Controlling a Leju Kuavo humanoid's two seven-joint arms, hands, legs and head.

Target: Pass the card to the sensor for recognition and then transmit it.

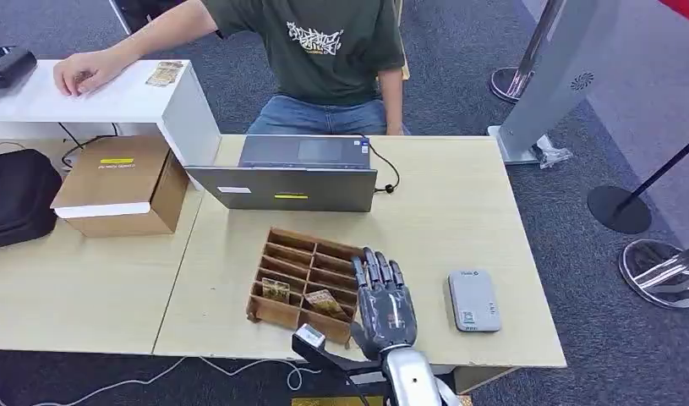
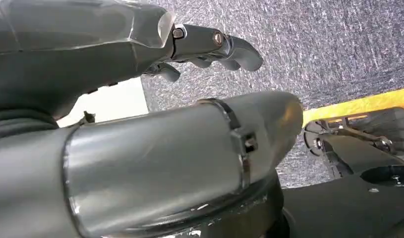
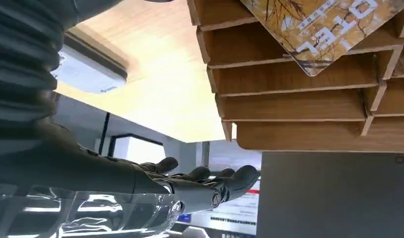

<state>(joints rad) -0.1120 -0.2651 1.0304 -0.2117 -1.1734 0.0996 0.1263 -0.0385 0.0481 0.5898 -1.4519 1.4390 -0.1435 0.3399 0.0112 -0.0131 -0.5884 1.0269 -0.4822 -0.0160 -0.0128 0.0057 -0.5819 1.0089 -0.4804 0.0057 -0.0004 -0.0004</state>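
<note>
Judging from how things lie, we are at the very start: our right hand [image 1: 383,300] hovers flat beside the wooden rack [image 1: 303,288], fingers spread and holding nothing, while the nearest card [image 1: 324,301] sits in its slot. Lifting it, showing it to the grey sensor [image 1: 473,300] and handing it over all remain. Our left hand [image 2: 209,47] hangs over carpet with fingers stretched out, nothing in them.
</note>
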